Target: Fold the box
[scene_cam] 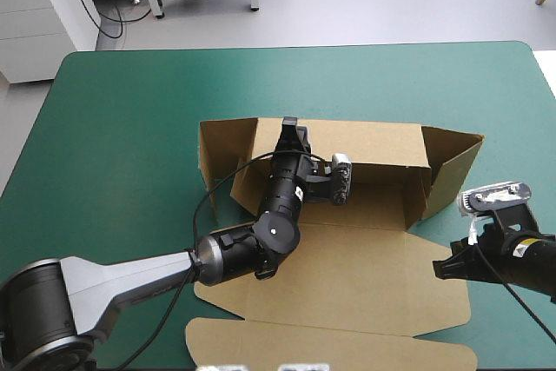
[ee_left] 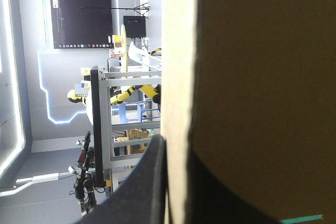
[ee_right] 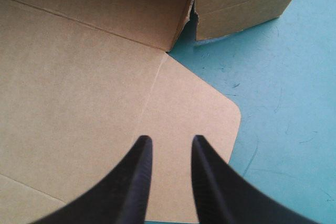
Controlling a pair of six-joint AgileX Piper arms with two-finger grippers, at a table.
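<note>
The brown box (scene_cam: 382, 275) lies mid-table with its far and side walls raised and its lid flat toward the near edge. My left gripper (scene_cam: 292, 130) reaches in over the tray and is shut on the top edge of the far wall (scene_cam: 365, 141). In the left wrist view the board's edge (ee_left: 176, 77) runs between the jaws, with a black finger (ee_left: 136, 192) showing on each side of it. My right gripper (scene_cam: 441, 268) hovers at the lid's right edge. Its fingers (ee_right: 137, 182) stand slightly apart above the lid's rounded corner flap (ee_right: 194, 108), holding nothing.
The teal-green cover (scene_cam: 130, 102) lies bare around the box. The right side wall (scene_cam: 456, 162) flares outward, close ahead of my right gripper. The lid's front flap (scene_cam: 330, 345) reaches almost to the near table edge.
</note>
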